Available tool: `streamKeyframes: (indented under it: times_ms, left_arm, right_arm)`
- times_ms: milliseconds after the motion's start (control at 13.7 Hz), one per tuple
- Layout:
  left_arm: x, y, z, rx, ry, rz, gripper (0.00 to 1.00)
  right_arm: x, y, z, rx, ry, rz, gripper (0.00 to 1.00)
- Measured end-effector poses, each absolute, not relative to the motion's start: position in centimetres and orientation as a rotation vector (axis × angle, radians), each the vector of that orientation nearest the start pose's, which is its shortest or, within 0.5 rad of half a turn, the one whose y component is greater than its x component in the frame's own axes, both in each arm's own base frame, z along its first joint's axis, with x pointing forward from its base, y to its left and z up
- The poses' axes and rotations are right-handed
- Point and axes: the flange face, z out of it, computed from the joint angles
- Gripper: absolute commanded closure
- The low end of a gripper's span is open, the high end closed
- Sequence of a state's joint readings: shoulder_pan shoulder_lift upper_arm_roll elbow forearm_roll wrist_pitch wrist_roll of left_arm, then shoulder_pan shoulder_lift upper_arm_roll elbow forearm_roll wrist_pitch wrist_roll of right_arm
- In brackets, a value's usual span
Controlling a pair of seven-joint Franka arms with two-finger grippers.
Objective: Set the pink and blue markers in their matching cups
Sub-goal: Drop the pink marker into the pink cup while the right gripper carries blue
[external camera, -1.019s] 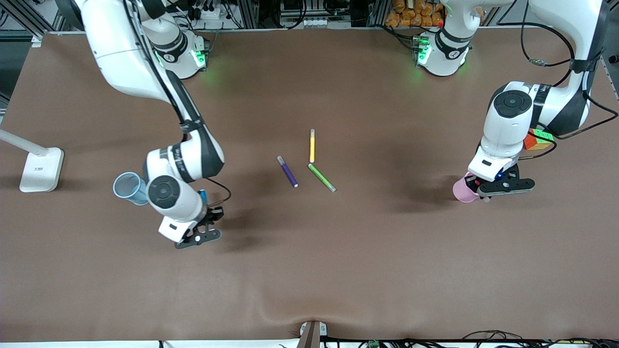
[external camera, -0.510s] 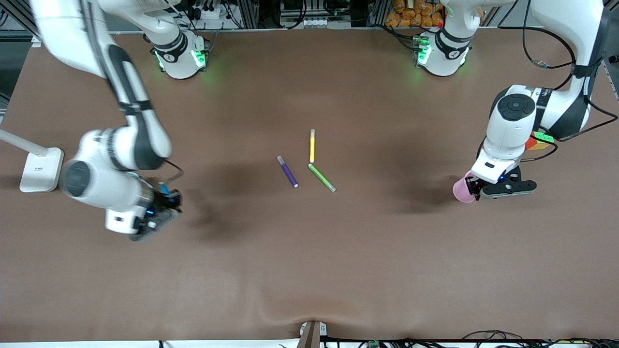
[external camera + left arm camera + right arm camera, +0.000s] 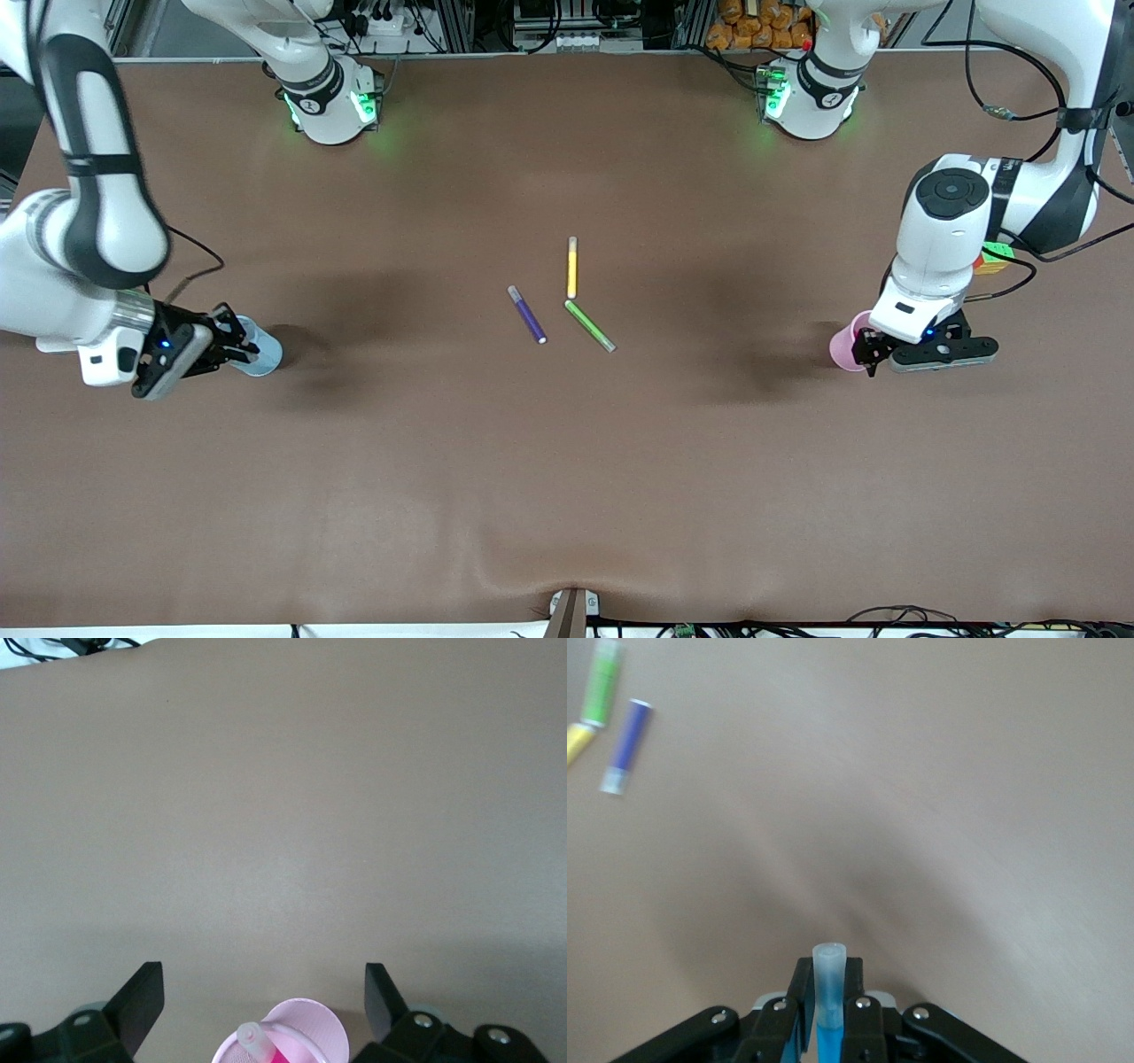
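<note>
Pink marker (image 3: 266,1047) upright in pink cup (image 3: 312,1020) (blue marker (image 3: 828,997) clamped).

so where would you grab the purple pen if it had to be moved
Grip the purple pen around the middle of its barrel, coming straight down from above with the fingers closing across its width. It lies flat on the table, slanted, and apart from the green pen and yellow pen, so there seems room either side.

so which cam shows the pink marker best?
Left wrist view: pink marker stands in the pink cup between open end effector fingers. Front view shows only the cup; right wrist view, neither.
</note>
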State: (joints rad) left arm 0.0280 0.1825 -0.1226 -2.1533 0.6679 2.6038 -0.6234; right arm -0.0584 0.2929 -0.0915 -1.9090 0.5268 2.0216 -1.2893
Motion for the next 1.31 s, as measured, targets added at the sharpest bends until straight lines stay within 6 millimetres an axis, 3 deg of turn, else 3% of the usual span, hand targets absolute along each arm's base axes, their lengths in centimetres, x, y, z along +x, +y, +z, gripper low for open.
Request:
streamKeyframes:
  times_ms: [146,364,510,655,1019,1311]
  left_arm:
    - [58.3,-7.9,35.6,-2.794,0.008,-0.539,0.0]
    - [58.9,-9.5,38.2,-2.799,-0.052,-0.51,0.0]
    - [59.4,-10.3,40.3,-2.818,-0.085,-0.453,0.0]
    - [60.0,-11.0,43.2,-2.856,-0.102,-0.378,0.0]
    - [60.7,-9.9,51.2,-2.976,-0.071,-0.194,0.0]
    - [59.3,-8.3,57.2,-3.043,-0.017,-0.127,0.0]
  right_arm:
    - [59.6,-5.4,34.6,-2.344,-1.184,-0.253,1.0]
    - [59.8,-4.3,38.0,-2.183,-1.293,-0.318,1.0]
    - [59.9,-5.2,39.8,-2.066,-1.404,-0.39,1.0]
    - [59.8,-6.5,40.4,-1.958,-1.539,-0.484,1.0]
    - [59.1,-9.7,38.5,-1.681,-1.742,-0.698,1.0]
    - [58.0,-12.4,32.9,-1.585,-1.675,-0.699,1.0]
